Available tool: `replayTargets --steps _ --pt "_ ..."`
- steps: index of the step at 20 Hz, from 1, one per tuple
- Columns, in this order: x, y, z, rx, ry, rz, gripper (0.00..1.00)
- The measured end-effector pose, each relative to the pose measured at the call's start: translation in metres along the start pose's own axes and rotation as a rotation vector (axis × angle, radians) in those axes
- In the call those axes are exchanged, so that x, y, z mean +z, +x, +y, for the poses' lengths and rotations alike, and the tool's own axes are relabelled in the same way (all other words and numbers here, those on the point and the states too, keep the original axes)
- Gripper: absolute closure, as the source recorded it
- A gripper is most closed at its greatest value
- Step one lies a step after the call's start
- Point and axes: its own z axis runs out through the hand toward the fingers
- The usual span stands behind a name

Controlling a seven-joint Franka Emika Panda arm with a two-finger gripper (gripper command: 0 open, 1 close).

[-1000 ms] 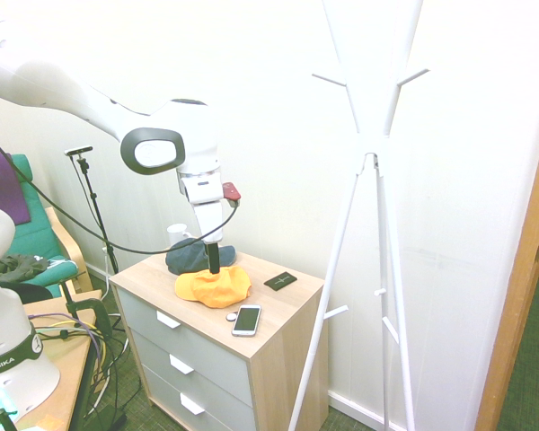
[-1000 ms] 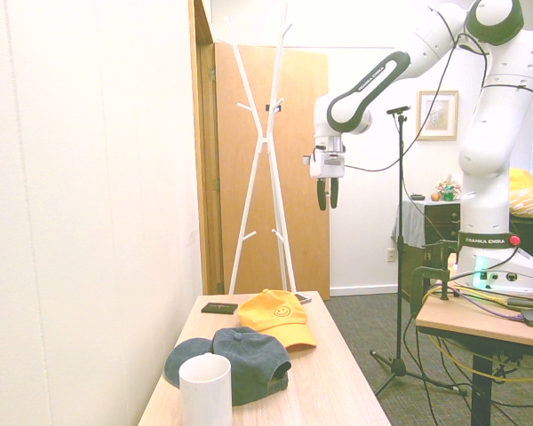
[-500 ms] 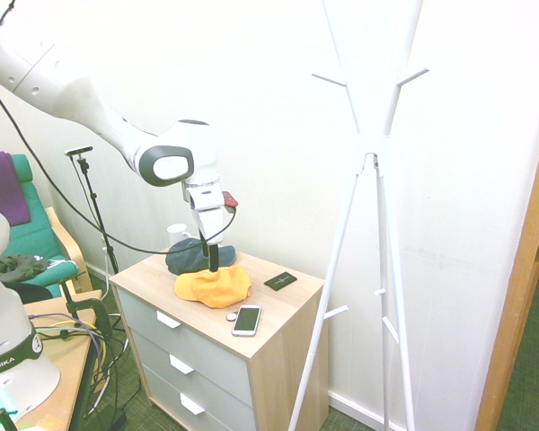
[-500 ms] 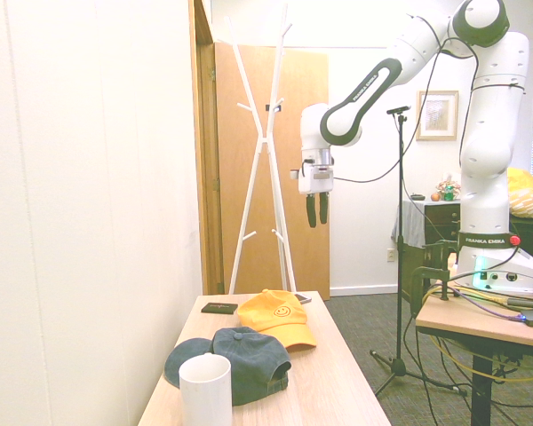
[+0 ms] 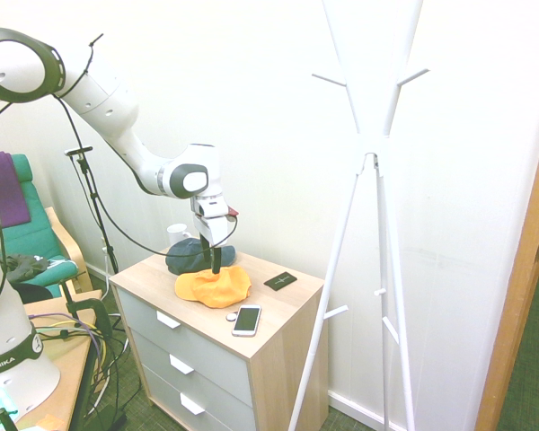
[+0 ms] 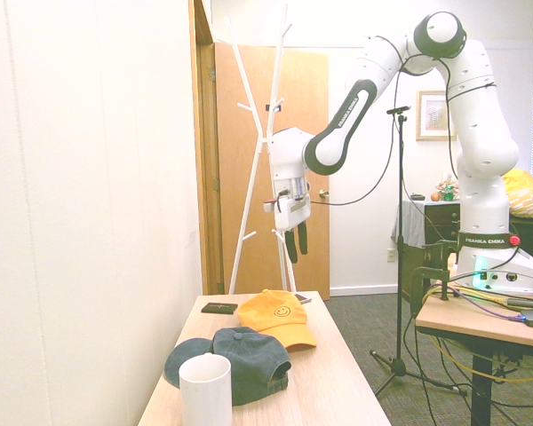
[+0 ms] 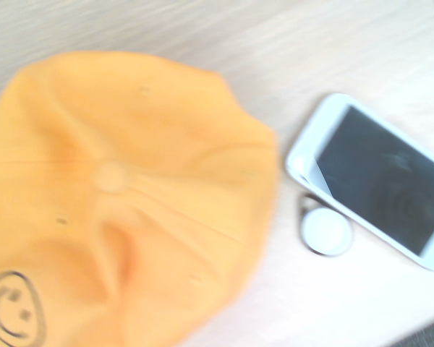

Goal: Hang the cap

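Gripper hangs above the cap, fingers apart and empty, pointing straight down, presumably to pinch the crown. The cap sits on the dresser, phone beside it, the rack well off.

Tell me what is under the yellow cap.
The yellow cap lies crown up on the wooden dresser top. Wood shows around it; whatever is beneath the fabric is covered.

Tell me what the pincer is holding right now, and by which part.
Nothing. The pincer is open and empty, hanging in the air above the yellow cap, which lies untouched on the dresser top.
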Motion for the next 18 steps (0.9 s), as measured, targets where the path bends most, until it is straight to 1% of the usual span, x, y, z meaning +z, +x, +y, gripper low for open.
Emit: replayTargets --steps 3,5,8,12,13,18 --pt "0.013 -0.009 -0.028 -0.031 0.002 0.005 0.0" --pt "0.021 -0.007 -0.044 -0.039 0.025 0.014 0.0" --pt "0.037 -0.002 -0.06 -0.049 0.046 0.028 0.0" --pt "0.054 0.003 -0.073 -0.05 0.041 0.032 0.0" --pt "0.055 0.003 -0.075 -0.051 0.041 0.034 1.0" --pt "0.059 0.002 -0.079 -0.056 0.035 0.039 1.0"
